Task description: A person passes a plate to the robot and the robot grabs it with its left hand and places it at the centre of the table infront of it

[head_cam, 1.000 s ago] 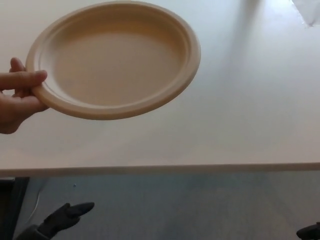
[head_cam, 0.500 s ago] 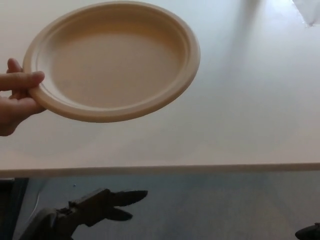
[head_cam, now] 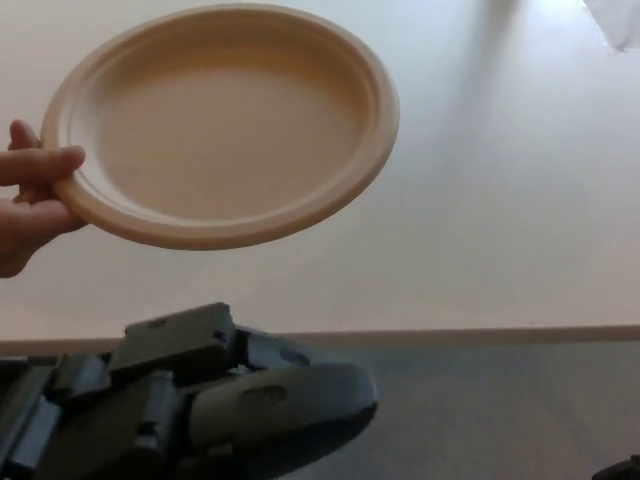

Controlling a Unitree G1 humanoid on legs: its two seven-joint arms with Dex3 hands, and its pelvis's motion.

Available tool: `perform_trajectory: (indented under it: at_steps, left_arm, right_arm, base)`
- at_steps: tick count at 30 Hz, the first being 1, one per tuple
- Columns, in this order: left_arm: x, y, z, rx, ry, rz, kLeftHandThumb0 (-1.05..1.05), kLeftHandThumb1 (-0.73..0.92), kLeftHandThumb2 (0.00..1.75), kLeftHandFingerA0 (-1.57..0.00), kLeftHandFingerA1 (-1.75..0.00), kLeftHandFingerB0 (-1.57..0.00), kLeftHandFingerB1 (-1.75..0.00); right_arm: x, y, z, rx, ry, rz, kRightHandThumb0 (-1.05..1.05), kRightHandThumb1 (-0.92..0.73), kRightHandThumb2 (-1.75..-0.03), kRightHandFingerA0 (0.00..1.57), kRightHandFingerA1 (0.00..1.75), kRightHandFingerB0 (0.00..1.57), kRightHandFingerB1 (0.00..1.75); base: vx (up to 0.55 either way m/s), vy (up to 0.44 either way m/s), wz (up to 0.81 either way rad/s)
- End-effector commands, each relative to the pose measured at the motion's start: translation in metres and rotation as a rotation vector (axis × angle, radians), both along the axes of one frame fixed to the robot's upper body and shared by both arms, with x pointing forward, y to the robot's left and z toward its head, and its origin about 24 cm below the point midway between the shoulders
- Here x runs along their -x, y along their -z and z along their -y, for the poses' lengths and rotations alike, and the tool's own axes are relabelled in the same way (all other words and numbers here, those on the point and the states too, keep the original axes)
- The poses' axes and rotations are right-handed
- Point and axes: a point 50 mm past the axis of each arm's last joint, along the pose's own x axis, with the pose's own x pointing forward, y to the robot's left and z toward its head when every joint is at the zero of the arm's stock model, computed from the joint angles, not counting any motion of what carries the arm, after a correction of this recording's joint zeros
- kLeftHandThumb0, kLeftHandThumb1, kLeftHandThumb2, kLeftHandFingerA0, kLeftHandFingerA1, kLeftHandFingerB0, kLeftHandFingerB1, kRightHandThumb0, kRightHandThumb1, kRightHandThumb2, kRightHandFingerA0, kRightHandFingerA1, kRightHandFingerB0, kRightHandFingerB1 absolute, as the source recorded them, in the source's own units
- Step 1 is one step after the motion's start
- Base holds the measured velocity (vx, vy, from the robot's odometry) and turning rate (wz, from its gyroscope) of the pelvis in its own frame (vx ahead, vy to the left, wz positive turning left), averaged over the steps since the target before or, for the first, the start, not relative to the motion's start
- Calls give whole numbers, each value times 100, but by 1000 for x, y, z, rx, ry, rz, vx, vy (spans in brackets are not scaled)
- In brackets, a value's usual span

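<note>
Here the round beige paper plate (head_cam: 222, 122) is held in the air above the pale tabletop (head_cam: 480, 240), up and away from the left robot hand (head_cam: 190, 405). It faces open side up, tilted a little, its rim lower on the near side; being round, it has no long axis. No print or label can be read on it. A person's hand (head_cam: 30, 195) pinches its left rim, thumb on top. The left robot hand sits below the tabletop's near edge, close to the camera and blurred; whether its fingers are spread I cannot tell. Only a dark tip of the right robot hand (head_cam: 622, 468) shows at the bottom corner.
</note>
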Motion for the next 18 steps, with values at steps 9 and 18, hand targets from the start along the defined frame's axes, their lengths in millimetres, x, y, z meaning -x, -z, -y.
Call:
perform_trajectory:
  at_steps: [9,18]
  left_arm:
    - [-25,-45,-23,-87,-471,288,-63,58,85,-40,-63,-6,-36]
    - [-55,-41,-32,-434,-762,313,-74,45,77,0,0,0,-23]
  right_arm:
    - [14,2,14,28,16,-46,-54,-69,-60,67,71,52,54]
    - [13,3,13,37,3,-60,-54,-70,-60,67,72,51,54]
  base:
    - [0,0,0]
    - [0,0,0]
